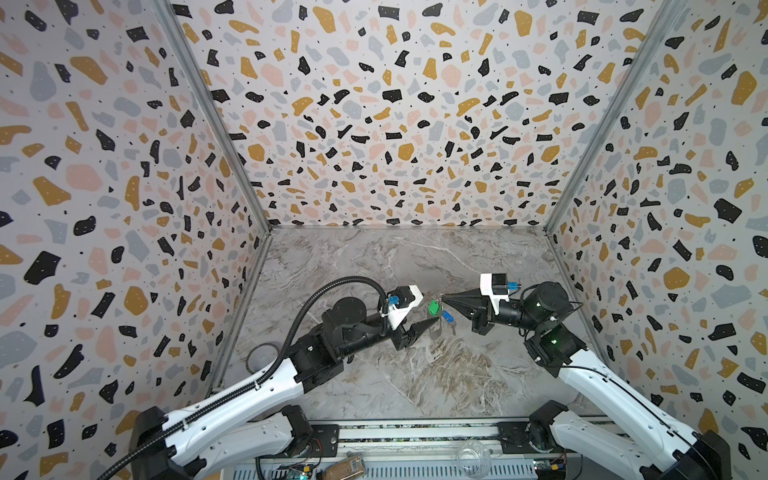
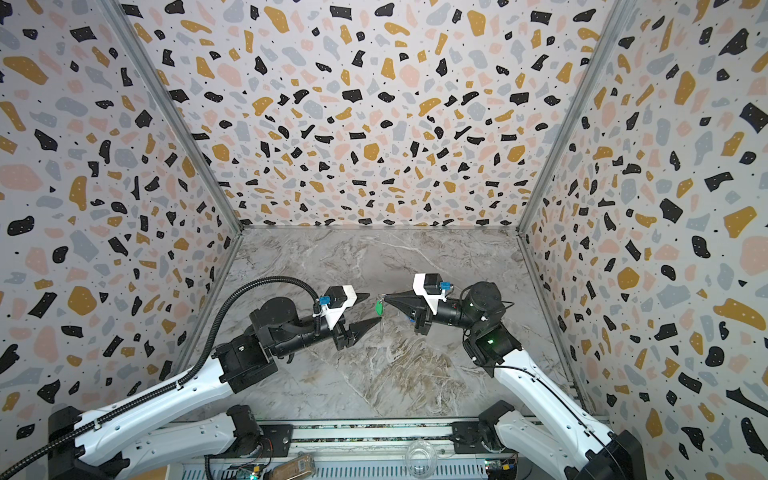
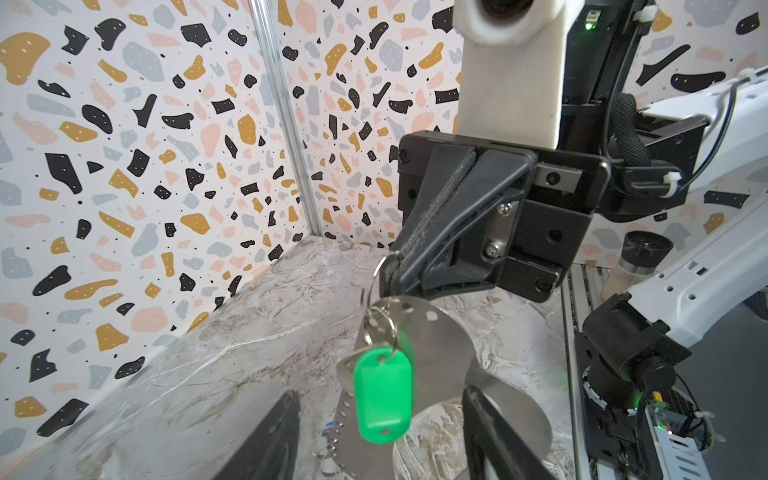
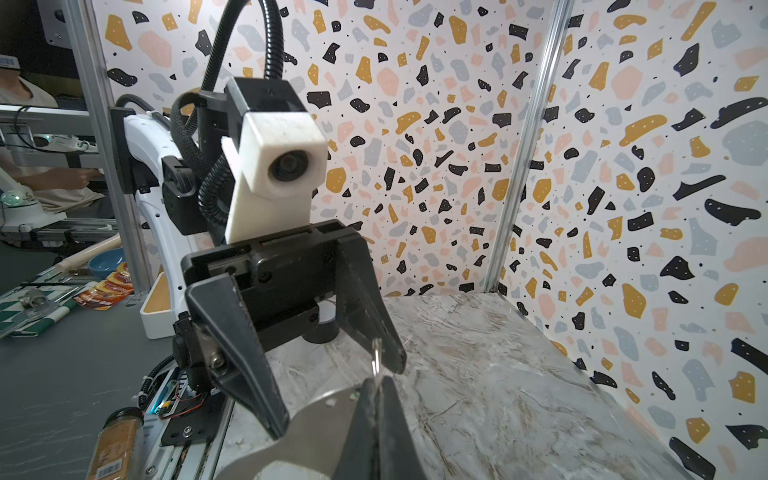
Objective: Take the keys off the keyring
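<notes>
My right gripper (image 1: pixel 442 296) (image 2: pixel 384 297) (image 4: pixel 376 384) is shut on a small metal ring (image 3: pixel 376 274) of the keyring (image 3: pixel 440 345), held above the marble table. The keyring's flat grey metal plate hangs below the ring. A key with a green tag (image 3: pixel 382 399) (image 1: pixel 433 308) (image 2: pixel 379 307) hangs from the same ring links. My left gripper (image 3: pixel 378 440) (image 1: pixel 430 309) is open, its fingers on either side of the green tag without touching it. A blue tag (image 1: pixel 447 316) with its key shows just below the right gripper. Whether it lies on the table or hangs, I cannot tell.
Patterned walls close in the marble table (image 1: pixel 415 374) at the back and both sides. A black ring lies at the table's left edge. On the front rail sit a clear glass bowl (image 1: pixel 471 457) and a brown bottle (image 1: pixel 345 465).
</notes>
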You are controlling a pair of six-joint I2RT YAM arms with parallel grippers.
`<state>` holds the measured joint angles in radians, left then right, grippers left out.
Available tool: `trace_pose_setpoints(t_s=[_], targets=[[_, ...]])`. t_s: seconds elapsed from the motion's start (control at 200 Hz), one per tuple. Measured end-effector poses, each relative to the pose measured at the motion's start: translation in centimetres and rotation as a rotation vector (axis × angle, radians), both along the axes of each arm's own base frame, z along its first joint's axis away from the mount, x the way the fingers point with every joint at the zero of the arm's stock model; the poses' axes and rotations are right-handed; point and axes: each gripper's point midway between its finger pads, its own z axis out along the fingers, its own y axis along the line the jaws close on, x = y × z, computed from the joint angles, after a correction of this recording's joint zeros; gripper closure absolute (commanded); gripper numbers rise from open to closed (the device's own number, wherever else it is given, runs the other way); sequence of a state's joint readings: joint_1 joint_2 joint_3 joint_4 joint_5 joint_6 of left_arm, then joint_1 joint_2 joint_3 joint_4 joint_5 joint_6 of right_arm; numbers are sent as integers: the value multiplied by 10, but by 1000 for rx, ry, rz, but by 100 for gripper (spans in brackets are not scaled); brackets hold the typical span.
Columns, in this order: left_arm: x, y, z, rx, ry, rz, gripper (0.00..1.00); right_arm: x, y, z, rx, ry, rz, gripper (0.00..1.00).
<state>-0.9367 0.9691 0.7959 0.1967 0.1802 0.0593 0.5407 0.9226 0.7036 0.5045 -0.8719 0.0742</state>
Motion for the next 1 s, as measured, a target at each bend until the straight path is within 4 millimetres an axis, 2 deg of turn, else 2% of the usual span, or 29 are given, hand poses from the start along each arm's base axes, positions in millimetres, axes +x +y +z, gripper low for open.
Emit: trace_pose_setpoints(t_s=[0.3, 0.511, 0.716, 1.001], targets=[[0, -4, 11, -52, -28, 75, 37, -1, 0, 2, 15, 0, 3, 100], [2, -8, 6, -54, -31, 119, 37, -1, 0, 2, 19, 4, 4, 100], [1, -13, -1, -45, -28, 135, 45, -1, -1, 3, 23, 2, 6, 100], [11, -6, -1, -46, -31, 214, 52, -2, 0, 2, 22, 3, 8, 100]])
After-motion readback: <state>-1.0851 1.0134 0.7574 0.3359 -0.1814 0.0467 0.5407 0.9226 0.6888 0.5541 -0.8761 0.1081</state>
